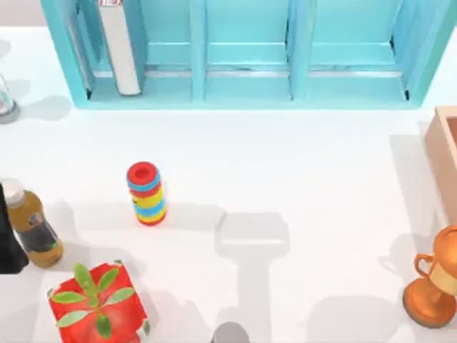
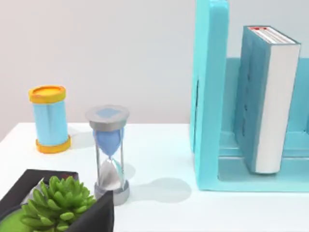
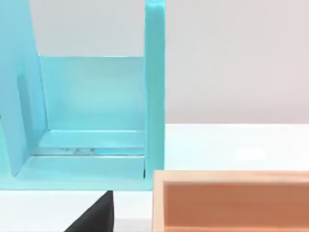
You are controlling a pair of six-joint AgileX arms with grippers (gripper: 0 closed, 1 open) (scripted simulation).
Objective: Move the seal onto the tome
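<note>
The seal is out of view in all three views. The tome is the teal book upright in the shelf's left bay; no flat book lies on the white table (image 1: pixel 307 179). A soft grey shadow (image 1: pixel 251 239) falls on the middle of the table.
A teal shelf unit (image 1: pixel 243 93) runs along the back, with a teal book (image 2: pixel 268 96) upright in its left bay. On the table stand a ringed stack (image 1: pixel 146 193), bottle (image 1: pixel 32 227), red plant box (image 1: pixel 96 304), orange trophy cup (image 1: pixel 435 289), wooden box (image 3: pixel 231 200), hourglass (image 2: pixel 110 150), grey knob (image 1: pixel 230 333).
</note>
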